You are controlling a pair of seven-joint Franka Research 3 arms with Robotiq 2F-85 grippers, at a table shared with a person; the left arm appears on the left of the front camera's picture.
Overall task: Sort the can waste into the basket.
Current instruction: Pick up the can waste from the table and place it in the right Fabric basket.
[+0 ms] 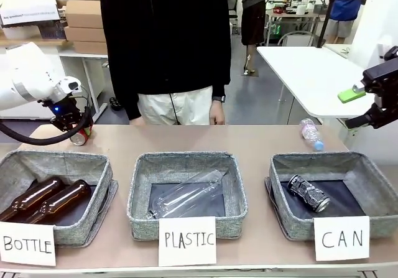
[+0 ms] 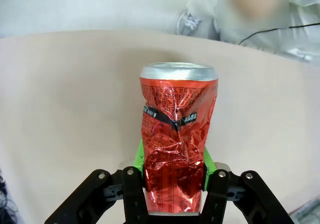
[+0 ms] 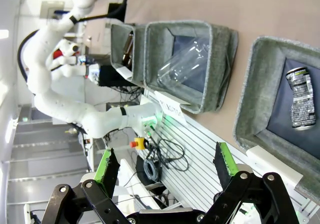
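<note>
A crumpled red can (image 2: 175, 134) sits between the green pads of my left gripper (image 2: 174, 160), which is shut on its lower half. In the front view that gripper (image 1: 76, 129) and the red can (image 1: 80, 139) are low at the table's far left, behind the BOTTLE basket. The black-and-silver can (image 1: 308, 193) lies on its side inside the grey basket (image 1: 323, 160) carded "CAN" at the right. My right gripper (image 1: 357, 108) hangs open above that basket's far right corner. In the right wrist view its fingers (image 3: 165, 169) stand wide apart, with the can (image 3: 301, 98) in the basket (image 3: 250, 114) below.
The middle basket (image 1: 186, 160) carded "PLASTIC" holds a clear bottle. The left basket (image 1: 56, 157) carded "BOTTLE" holds two brown bottles. A clear plastic bottle (image 1: 310, 134) lies on the table behind the CAN basket. A person (image 1: 168, 48) stands at the far edge.
</note>
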